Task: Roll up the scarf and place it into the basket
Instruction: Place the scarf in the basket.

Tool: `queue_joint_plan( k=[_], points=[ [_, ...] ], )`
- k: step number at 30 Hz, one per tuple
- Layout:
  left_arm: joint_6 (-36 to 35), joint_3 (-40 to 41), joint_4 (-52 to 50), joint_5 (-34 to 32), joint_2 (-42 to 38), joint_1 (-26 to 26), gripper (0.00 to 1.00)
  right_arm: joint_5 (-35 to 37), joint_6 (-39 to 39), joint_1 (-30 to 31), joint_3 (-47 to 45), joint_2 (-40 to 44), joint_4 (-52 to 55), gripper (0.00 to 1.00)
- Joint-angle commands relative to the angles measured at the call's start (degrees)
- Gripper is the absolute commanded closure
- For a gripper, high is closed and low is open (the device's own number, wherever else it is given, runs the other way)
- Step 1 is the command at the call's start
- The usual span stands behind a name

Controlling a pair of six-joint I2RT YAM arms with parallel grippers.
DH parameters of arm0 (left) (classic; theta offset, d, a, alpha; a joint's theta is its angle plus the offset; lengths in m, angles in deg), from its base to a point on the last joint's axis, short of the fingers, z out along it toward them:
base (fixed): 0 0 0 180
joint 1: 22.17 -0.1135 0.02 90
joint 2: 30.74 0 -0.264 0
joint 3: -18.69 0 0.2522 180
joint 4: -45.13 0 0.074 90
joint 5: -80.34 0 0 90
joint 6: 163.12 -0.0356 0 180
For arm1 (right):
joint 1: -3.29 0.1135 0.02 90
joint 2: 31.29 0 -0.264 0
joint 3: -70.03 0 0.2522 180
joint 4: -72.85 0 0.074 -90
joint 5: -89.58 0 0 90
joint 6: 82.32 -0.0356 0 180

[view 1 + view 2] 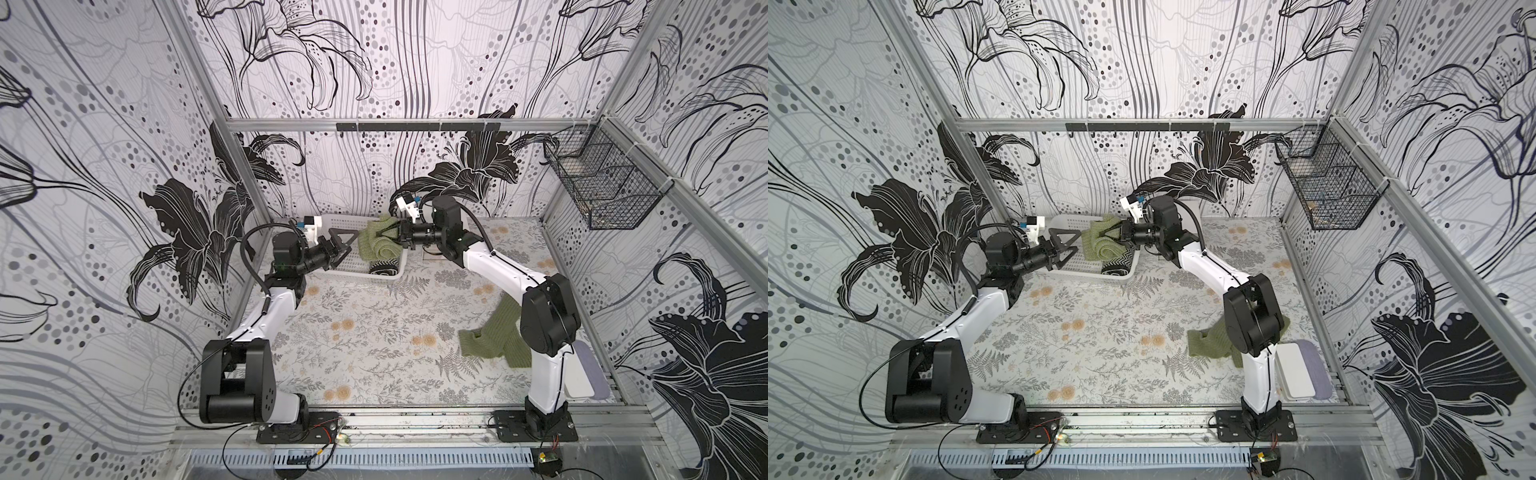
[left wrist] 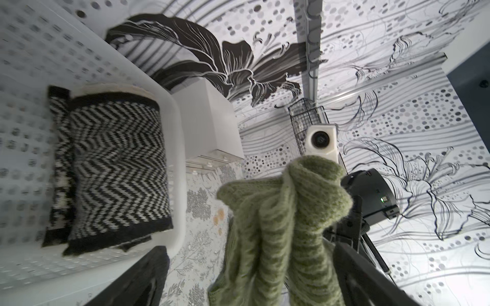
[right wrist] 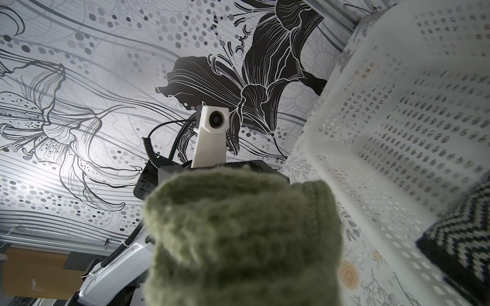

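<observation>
The green knitted scarf [image 1: 376, 241] [image 1: 1100, 245] is bunched into a loose roll and hangs over the right end of the white perforated basket [image 1: 353, 275] [image 1: 1092, 276] at the back of the table. My right gripper [image 1: 381, 234] [image 1: 1104, 234] is shut on the scarf's top. In the right wrist view the scarf [image 3: 238, 238] hides the jaws. My left gripper [image 1: 347, 245] [image 1: 1069, 247] is wide open over the basket, just left of the scarf and not gripping it. In the left wrist view the scarf [image 2: 281, 225] hangs between the spread fingers [image 2: 148, 275].
A rolled black-and-white chevron scarf [image 1: 384, 266] [image 2: 116, 164] lies in the basket's near right corner. A second green knitted piece [image 1: 498, 336] lies flat by the right arm's base. A white drawer unit [image 2: 209, 124] stands beside the basket. A black wire basket [image 1: 602, 183] hangs on the right wall.
</observation>
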Motion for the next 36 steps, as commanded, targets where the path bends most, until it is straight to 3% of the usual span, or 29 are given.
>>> queue_joint_plan(
  k=[1,6,11,19,21,23,26,28,30,35,36],
  points=[
    [3.42,-1.63,8.61,3.67,0.73,2.77,0.01,-1.25,-0.59,0.3,-1.0,2.59,-2.15,1.0],
    [5.68,-1.85,11.1,5.31,0.96,5.71,0.01,-0.31,2.08,0.31,-1.52,3.7,1.1,1.0],
    [0.39,-2.62,3.65,4.4,0.15,8.13,0.03,1.22,5.63,0.56,-0.82,4.27,5.73,1.0],
    [0.0,-4.0,2.44,1.93,2.23,9.11,0.58,2.18,10.44,3.17,1.28,4.38,11.47,1.0],
    [0.23,-4.9,2.46,1.73,2.84,9.54,0.74,2.56,10.94,3.59,1.21,4.34,11.99,1.0],
    [-0.45,-6.03,0.78,1.84,3.68,9.79,0.96,3.0,11.57,3.63,1.07,4.4,12.53,1.0],
    [-2.19,-6.94,-1.94,2.18,4.55,9.58,1.0,3.84,13.19,3.67,1.23,5.05,14.27,0.99],
    [-4.31,-7.78,-4.68,2.05,4.79,8.92,1.0,4.99,15.71,3.56,2.17,5.41,17.75,0.8],
    [-6.53,-9.63,-8.13,2.27,5.42,8.14,1.0,5.2,16.66,3.04,2.39,5.49,18.76,0.68],
    [-15.03,-18.05,-20.94,2.32,7.75,4.78,1.0,6.99,17.71,-0.6,-0.02,7.0,21.66,0.19],
    [-17.73,-20.47,-24.83,2.33,8.73,4.05,1.0,7.39,17.61,-1.75,-1.47,7.75,21.61,0.16]
  ],
)
